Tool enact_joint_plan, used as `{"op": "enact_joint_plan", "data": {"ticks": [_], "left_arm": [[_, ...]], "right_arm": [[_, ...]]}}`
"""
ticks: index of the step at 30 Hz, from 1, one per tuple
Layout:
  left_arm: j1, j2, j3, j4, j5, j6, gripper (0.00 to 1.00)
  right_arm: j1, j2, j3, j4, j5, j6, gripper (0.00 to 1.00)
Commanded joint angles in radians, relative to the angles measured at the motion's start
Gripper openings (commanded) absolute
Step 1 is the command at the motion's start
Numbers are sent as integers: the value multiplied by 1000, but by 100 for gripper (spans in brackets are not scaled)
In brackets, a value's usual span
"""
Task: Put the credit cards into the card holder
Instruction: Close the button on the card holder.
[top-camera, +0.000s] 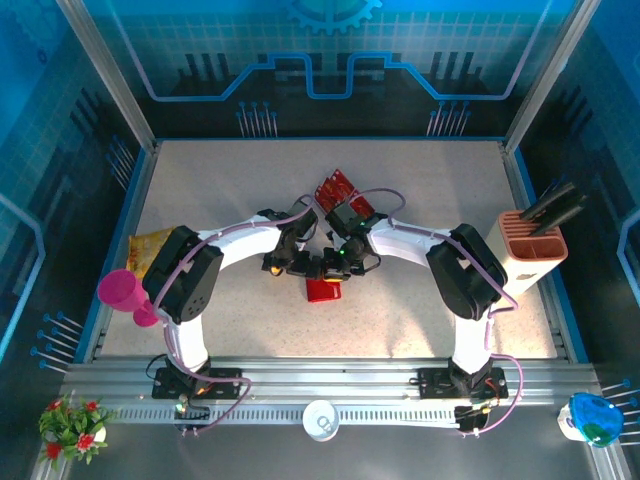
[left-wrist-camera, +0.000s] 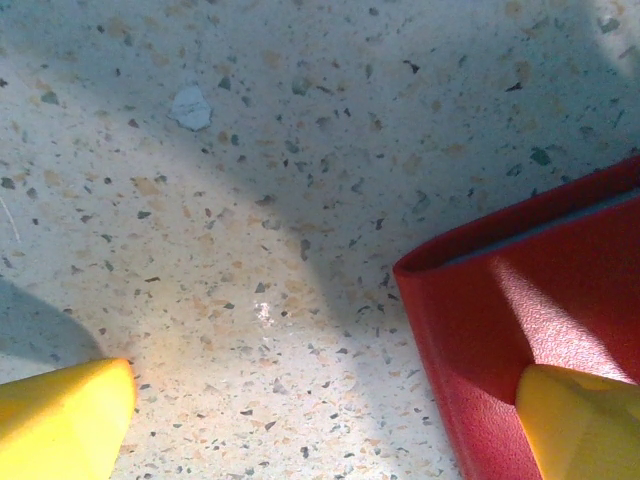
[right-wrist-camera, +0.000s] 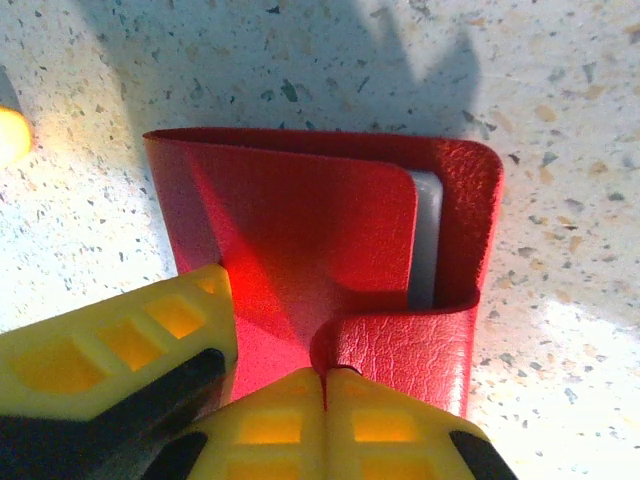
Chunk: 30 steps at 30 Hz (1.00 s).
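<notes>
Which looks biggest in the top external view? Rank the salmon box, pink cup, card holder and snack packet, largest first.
1. salmon box
2. pink cup
3. card holder and snack packet: left unranked. Both are partly covered, and the parts that show look about alike.

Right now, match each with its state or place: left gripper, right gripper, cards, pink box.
1 left gripper
2 right gripper
3 cards
4 box

A far right
B open
C shut on the holder flap
D just beyond the holder

Pairs: 1-B, 2-C, 3-D, 4-A
</notes>
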Motion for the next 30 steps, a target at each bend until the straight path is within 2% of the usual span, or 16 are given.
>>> {"op": "enact_joint_plan", "data": {"ticks": [1, 15, 24, 28, 30], "left_arm": [[-12, 44, -42, -27, -17, -1, 99], [-12, 44, -42, -25, -14, 0, 99], [-13, 42, -26, -27, -9, 4, 99], [-11, 40, -16, -23, 1, 4, 99], [-9, 37, -10, -23, 3, 3, 99]], "right_arm": [[15, 67, -56, -43, 15, -18, 0], [51, 164, -27, -186, 103, -53, 0], [49, 159, 4, -172, 52, -41, 0], [44, 163, 69, -180, 34, -40, 20], [39, 152, 88, -169, 14, -34, 23]]}}
